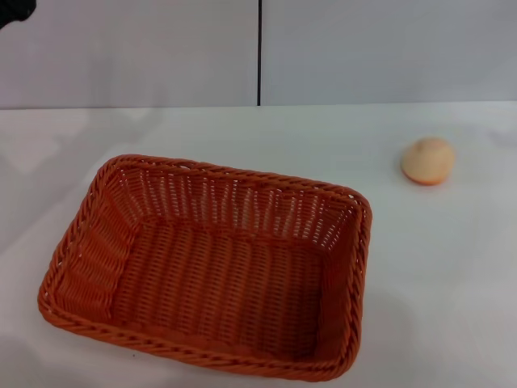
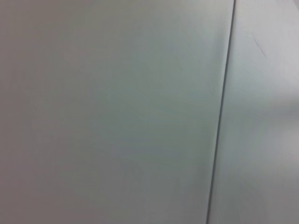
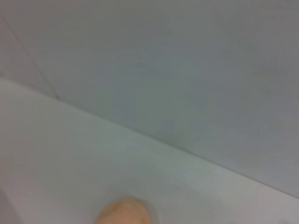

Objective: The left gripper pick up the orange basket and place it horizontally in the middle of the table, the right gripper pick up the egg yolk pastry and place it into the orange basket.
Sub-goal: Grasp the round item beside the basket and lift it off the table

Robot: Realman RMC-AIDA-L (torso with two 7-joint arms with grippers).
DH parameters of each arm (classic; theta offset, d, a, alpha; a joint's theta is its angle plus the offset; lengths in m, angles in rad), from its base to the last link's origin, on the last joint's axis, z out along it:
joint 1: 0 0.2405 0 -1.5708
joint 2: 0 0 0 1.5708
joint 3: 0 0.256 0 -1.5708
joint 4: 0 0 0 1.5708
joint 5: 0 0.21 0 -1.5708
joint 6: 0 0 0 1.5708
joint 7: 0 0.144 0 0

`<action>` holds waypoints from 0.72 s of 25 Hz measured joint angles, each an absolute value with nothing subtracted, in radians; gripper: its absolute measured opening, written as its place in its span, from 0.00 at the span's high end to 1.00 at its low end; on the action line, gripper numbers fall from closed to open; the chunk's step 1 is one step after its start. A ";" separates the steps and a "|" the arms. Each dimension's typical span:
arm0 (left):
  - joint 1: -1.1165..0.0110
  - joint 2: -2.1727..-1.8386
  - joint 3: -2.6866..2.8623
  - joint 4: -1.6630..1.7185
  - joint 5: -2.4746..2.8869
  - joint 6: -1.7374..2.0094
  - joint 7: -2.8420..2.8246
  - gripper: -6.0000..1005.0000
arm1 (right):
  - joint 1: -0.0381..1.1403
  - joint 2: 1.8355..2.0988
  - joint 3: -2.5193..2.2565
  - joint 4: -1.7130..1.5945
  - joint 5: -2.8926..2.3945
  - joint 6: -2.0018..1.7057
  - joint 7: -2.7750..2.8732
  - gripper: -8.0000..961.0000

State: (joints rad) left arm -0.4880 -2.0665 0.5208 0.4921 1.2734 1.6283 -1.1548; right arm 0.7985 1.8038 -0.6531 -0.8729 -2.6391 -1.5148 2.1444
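The orange basket (image 1: 212, 267) lies on the white table (image 1: 436, 275), in the near left-to-middle part of the head view, empty and open side up. Its long side runs roughly across, slightly skewed. The egg yolk pastry (image 1: 428, 160) sits alone on the table to the far right of the basket, well apart from it. In the right wrist view, the pastry (image 3: 124, 212) shows only as a peach top at the picture's edge. A black bit of my left gripper (image 1: 14, 11) pokes in at the far left corner, high above the table. My right gripper is out of view.
A grey wall (image 1: 363, 48) with a dark vertical seam (image 1: 259, 52) stands behind the table's back edge. The left wrist view shows only that wall and its seam (image 2: 222, 116). Bare tabletop lies between the basket and the pastry.
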 joint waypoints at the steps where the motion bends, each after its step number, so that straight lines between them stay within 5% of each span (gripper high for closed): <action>1: -0.487 -2.067 0.524 0.485 1.273 1.632 -1.151 0.19 | 0.808 1.824 -0.668 -0.869 -2.661 -1.490 2.145 0.39; 9: -0.484 -2.067 0.520 0.436 1.273 1.659 -1.105 0.19 | 0.804 1.943 -0.753 -0.875 -2.696 -1.343 2.138 0.40; 18: -0.487 -2.065 0.524 0.407 1.272 1.652 -1.090 0.19 | 0.784 2.006 -0.781 -0.888 -2.640 -1.316 2.087 0.41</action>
